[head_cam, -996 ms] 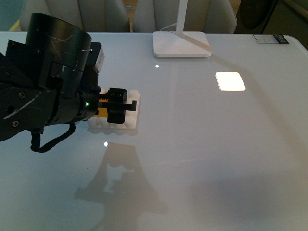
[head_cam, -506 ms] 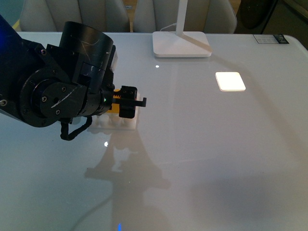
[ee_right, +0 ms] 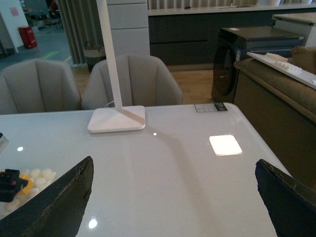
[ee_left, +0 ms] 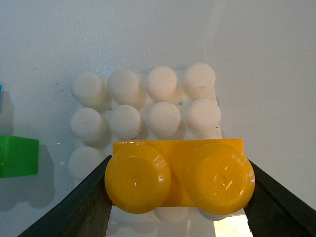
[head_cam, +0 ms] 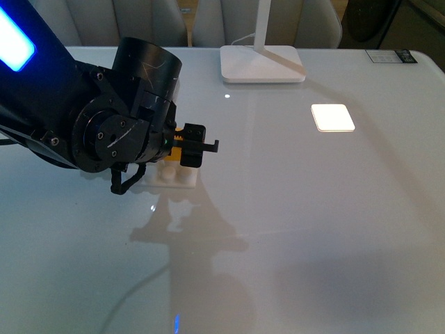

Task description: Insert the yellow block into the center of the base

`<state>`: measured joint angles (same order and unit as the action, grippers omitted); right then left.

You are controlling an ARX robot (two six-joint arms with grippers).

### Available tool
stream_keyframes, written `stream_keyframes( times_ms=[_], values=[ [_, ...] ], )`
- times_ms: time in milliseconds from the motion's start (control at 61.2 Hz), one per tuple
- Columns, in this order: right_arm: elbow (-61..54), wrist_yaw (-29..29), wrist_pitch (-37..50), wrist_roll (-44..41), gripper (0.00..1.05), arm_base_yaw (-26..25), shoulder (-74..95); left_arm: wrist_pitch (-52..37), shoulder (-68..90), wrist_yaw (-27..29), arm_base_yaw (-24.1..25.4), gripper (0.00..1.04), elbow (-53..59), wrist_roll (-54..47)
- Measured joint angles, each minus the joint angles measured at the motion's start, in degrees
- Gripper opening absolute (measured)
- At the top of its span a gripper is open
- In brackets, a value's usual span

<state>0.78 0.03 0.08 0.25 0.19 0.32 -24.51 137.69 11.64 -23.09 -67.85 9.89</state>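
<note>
My left gripper (head_cam: pixel 197 147) is shut on the yellow block (head_cam: pixel 179 138), pinching its two short ends. In the left wrist view the yellow block (ee_left: pixel 177 177) shows its two round studs between the dark fingers (ee_left: pixel 91 202), held above the near rows of the white studded base (ee_left: pixel 143 98). The base (head_cam: pixel 174 178) lies on the table under the gripper, partly hidden by the arm. Whether block and base touch I cannot tell. My right gripper (ee_right: pixel 173 197) is open over bare table, far from the base (ee_right: pixel 42 175).
A green brick (ee_left: pixel 17 155) lies beside the base, with a blue sliver (ee_left: pixel 1 91) at the picture's edge. A white lamp foot (head_cam: pixel 262 64) stands at the back. A glowing square patch (head_cam: pixel 332 117) lies to the right on the white table (head_cam: pixel 313 223).
My left arm has swung right and turned, carrying the yellow block further across the base. The right gripper's earlier state is not shown.
</note>
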Motion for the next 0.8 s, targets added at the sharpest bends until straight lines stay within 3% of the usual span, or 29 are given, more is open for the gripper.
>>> stream_keyframes(
  times_ms=[800],
  values=[
    [0.0,0.0,0.0,0.0,0.96,0.0,0.0,1.6,1.8,1.9,0.5,0.64,-1.4,-0.3]
  ],
)
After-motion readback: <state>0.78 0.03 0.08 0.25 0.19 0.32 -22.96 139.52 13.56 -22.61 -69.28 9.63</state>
